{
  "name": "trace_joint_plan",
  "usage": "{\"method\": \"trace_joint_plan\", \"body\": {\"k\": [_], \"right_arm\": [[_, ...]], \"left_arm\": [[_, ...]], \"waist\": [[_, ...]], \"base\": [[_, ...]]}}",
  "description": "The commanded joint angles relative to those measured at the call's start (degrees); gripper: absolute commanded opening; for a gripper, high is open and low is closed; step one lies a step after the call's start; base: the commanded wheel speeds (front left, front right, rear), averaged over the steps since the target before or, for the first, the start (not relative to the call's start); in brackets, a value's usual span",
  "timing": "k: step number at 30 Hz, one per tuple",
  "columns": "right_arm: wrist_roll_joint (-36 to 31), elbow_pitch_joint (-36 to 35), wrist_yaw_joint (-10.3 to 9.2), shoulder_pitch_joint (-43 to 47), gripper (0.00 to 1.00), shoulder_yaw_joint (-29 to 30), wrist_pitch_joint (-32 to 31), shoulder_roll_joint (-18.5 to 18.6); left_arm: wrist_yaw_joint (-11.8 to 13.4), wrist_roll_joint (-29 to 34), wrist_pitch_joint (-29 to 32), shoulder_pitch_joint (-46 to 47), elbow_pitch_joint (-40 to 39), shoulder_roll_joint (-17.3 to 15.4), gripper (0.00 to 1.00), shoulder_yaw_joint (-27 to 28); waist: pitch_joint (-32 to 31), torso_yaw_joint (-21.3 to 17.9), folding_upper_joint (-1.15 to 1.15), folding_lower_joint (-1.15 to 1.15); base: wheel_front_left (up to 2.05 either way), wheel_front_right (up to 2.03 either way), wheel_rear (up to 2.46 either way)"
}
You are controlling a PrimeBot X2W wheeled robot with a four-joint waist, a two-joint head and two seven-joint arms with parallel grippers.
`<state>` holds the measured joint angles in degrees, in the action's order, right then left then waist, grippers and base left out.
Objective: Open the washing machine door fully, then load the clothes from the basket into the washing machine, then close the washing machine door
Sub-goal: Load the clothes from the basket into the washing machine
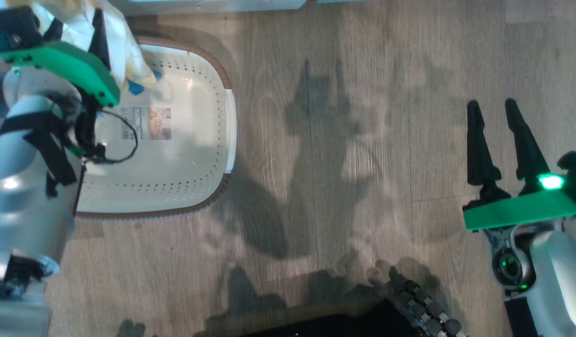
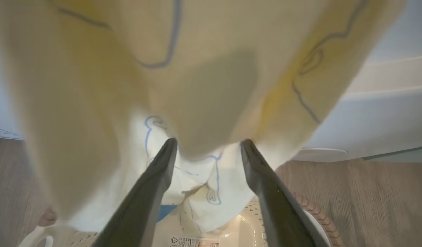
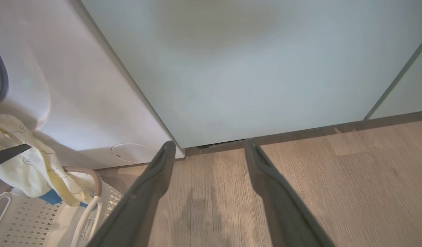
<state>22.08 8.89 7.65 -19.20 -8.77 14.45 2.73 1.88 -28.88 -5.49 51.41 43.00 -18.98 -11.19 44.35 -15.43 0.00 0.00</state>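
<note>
Home laundry corner, wood-look plank floor (image 1: pixel 362 140), white front-loading washing machine (image 3: pixel 77 103) with round service flap (image 3: pixel 133 152) at far left, pale green cabinets (image 3: pixel 248 68) to its right, perforated basket (image 1: pixel 194 154) on the floor with pale yellow clothes (image 3: pixel 29 164).

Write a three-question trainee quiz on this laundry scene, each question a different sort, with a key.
1. True or false: the right gripper is holding a garment.
2. Multiple choice: the clothes between the left gripper's open fingers hang over: A) the basket B) bare floor C) a cabinet shelf.
3. Fill in: the round service flap is on the lower front of the ______.

Key: 1 false, its fingers are apart and bare; 2 A; 3 washing machine.
</note>
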Motion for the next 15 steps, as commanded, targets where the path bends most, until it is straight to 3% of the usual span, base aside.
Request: {"method": "trace_joint_plan", "body": {"k": [1, 4, 5, 6, 7, 8, 15], "right_arm": [[0.4, -1.6, -0.16, 0.0, 1.0, -1.2, 0.5, 0.2], [0.7, -1.7, -0.16, -0.5, 1.0, -1.6, 0.5, 0.2], [0.9, -1.7, -0.16, -0.6, 1.0, -1.6, 0.5, 0.2], [1.0, -1.7, -0.16, -0.7, 1.0, -1.6, 0.5, 0.2], [1.2, -1.7, -0.16, -0.7, 1.0, -1.5, 0.5, 0.2], [1.3, -1.8, -0.16, -0.7, 1.0, -1.5, 0.5, 0.2], [1.5, -1.7, -0.16, -0.3, 1.0, -0.4, 0.5, 0.2]], "left_arm": [[-0.4, -0.6, -0.3, 1.7, 0.2, -2.2, 1.0, 1.5], [-1.1, -0.9, -0.6, 4.0, 3.0, -2.1, 1.0, 1.4], [-1.2, -0.7, -0.8, 4.6, 3.8, -2.0, 0.89, 1.3], [-1.3, -0.7, -1.1, 5.1, 4.5, -2.0, 0.47, 1.2], [-1.4, -0.7, -1.3, 5.5, 5.3, -1.9, 0.16, 1.1], [-1.5, -0.7, -1.3, 5.8, 6.1, -1.9, 0.0, 0.9], [-2.9, -0.7, -2.2, 6.7, 9.5, -1.4, 0.0, -0.1]], "waist": [[0.4, -0.4, 0.0, 0.0], [0.7, -1.0, 0.0, 0.0], [0.8, -1.1, 0.0, 0.0], [0.8, -1.2, 0.0, 0.0], [0.8, -1.3, 0.0, 0.0], [0.7, -1.3, 0.0, 0.0], [0.0, -0.3, 0.0, 0.0]], "base": [[0.0, 0.0, 0.0], [0.0, 0.0, 0.0], [0.0, 0.0, 0.0], [0.0, 0.0, 0.0], [0.0, 0.0, 0.0], [0.0, 0.0, 0.0], [0.0, 0.0, 0.0]]}}
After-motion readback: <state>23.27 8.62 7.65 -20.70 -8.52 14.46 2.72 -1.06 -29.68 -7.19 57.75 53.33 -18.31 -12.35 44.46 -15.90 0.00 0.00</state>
